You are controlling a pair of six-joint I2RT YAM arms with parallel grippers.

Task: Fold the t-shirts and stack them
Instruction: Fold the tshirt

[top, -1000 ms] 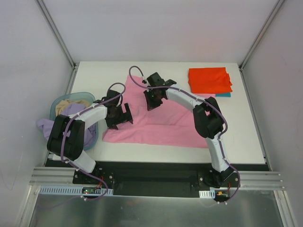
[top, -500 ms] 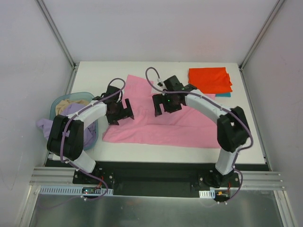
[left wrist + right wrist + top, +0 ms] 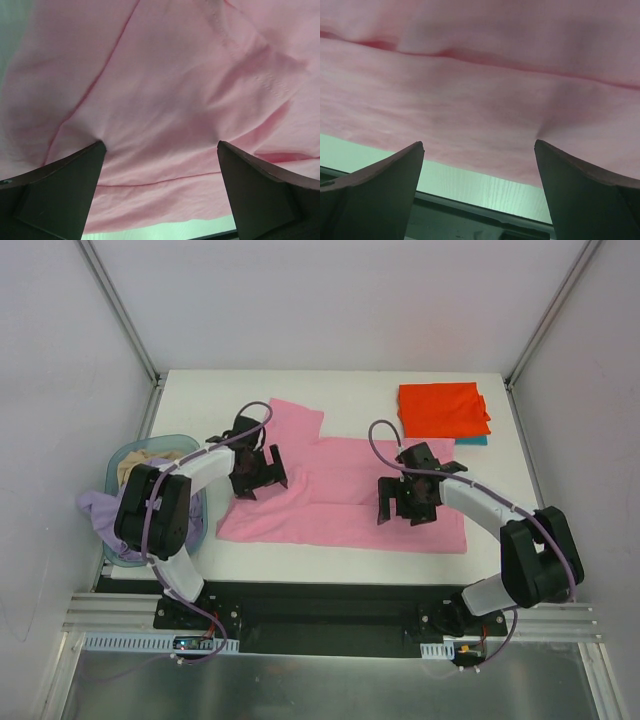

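Both ends of the pink shirt [image 3: 335,512], spread flat on the table [image 3: 220,390] with its long axis left to right, are under my arms: left gripper [image 3: 258,471] by its left edge, right gripper [image 3: 405,504] toward its front right corner, each with fingers spread, pinching nothing.

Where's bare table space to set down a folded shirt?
Bare table right of the pink shirt, nearer than the orange-red stack; also the far-left corner beyond the basket. The middle is crowded: left gripper and right gripper over the pink shirt.
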